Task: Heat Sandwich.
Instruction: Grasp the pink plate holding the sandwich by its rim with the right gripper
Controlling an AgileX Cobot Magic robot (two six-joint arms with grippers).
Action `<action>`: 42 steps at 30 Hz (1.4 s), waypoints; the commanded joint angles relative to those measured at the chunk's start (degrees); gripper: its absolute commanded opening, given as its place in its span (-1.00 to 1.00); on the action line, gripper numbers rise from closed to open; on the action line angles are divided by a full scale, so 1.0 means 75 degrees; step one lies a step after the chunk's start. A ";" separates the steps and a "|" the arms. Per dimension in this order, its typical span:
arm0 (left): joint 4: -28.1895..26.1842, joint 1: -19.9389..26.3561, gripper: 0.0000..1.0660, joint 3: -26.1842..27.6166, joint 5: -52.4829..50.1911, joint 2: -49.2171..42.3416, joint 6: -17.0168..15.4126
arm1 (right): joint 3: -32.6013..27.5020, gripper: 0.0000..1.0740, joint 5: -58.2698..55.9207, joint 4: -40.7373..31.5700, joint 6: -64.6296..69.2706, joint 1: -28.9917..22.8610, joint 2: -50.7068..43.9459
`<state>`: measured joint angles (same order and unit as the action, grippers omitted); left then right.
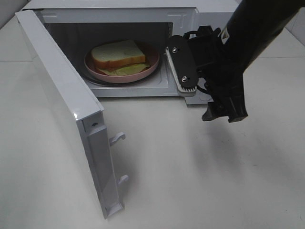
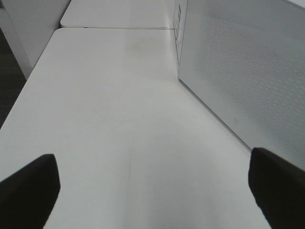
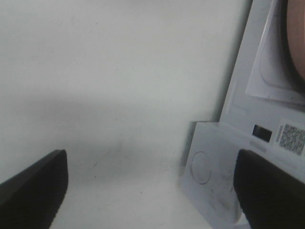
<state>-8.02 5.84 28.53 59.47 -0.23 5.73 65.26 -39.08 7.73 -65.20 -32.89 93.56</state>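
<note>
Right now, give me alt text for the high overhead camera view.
A sandwich sits on a pink plate inside a white microwave, its door swung open left. The right arm's tool hovers at the opening's right edge.

A robotics test lab: lone white microwave at upper centre, bare white tabletop, black robot arm upper right.

Our right arm is a matte-black tube ending in black jaws. The jaw plate nearest the microwave carries two silver screws and a pale ribbed pad. Black cables loop at its wrist. Our left jaws show as dark blurred tips.
</note>
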 commanded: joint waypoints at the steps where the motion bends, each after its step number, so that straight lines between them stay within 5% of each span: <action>1: 0.0000 0.0023 0.94 -0.0023 -0.0015 -0.0214 -0.0008 | 0.0428 0.67 0.0092 0.0031 -0.0107 -0.0153 0.0321; 42: 0.0000 0.0023 0.94 -0.0023 -0.0015 -0.0214 -0.0008 | 0.4270 0.56 0.0535 -0.0069 0.0428 -0.0435 0.3950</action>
<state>-8.02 5.84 28.53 59.47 -0.23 5.73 96.09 -34.55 7.16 -62.80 -35.98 122.50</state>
